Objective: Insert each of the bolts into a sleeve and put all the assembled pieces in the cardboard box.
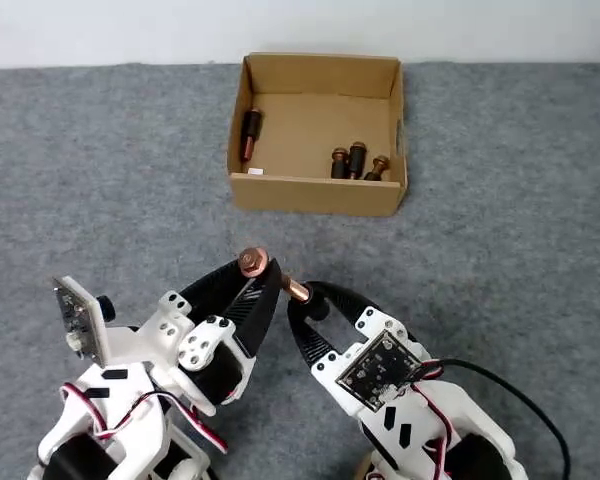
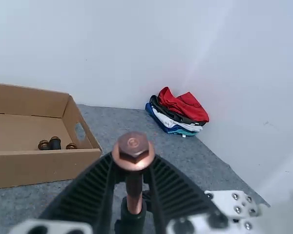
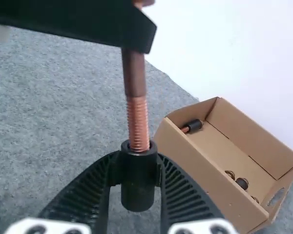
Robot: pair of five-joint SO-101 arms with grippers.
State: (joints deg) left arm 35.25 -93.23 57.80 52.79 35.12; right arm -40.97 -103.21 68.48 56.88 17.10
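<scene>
White arms (image 1: 130, 352), black ribbed fingers (image 1: 216, 286)
Screw-dotted white housings (image 1: 206, 345) back the left gripper (image 1: 256, 273) and right gripper (image 1: 310, 301), with red-white wires (image 1: 88, 408), circuit boards (image 1: 378, 367), one black cable (image 1: 521, 401).

The bolt (image 2: 133, 146) is seen as copper-toned metal, smooth and faintly glossy on head and shank, ridged where threaded. The sleeve (image 3: 136, 175) is finished in matt black, plastic-looking. The fingers (image 2: 88, 190) are moulded in black ribbed plastic. The cardboard box (image 1: 315, 195) is matt brown, and the tabletop (image 1: 100, 170) is covered with rough grey carpet-like cloth.
</scene>
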